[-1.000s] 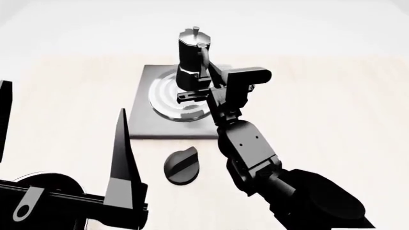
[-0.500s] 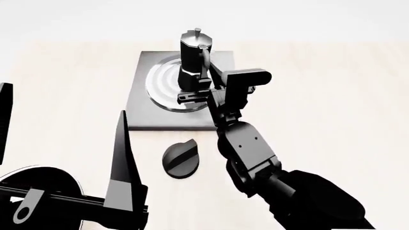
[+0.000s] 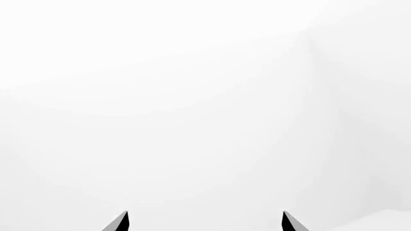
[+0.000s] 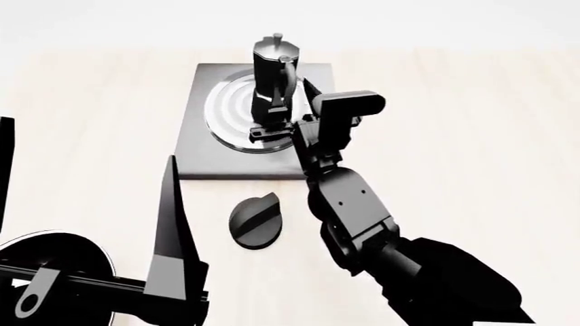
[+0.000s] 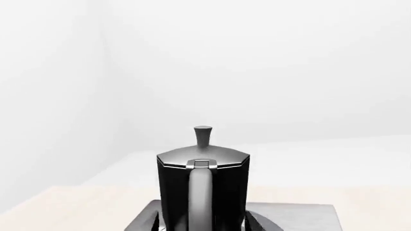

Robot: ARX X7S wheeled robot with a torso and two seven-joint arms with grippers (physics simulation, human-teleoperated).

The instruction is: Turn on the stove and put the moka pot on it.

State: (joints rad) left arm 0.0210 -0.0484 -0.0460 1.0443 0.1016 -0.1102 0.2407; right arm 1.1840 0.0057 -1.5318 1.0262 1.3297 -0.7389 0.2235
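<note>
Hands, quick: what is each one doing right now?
Left hand: open, empty, fingertips wide apart, away from the stove.
Right hand: at the moka pot on the burner; closed or not cannot be told.

Pale wooden table (image 4: 453, 136) (stove (image 4: 195, 153), knob (image 4: 254, 222), pan (image 4: 54, 255))

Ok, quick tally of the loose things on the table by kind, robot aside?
Moka pot: 1
Stove slab: 1
Round black knob: 1
Frying pan: 1
Total: 4
</note>
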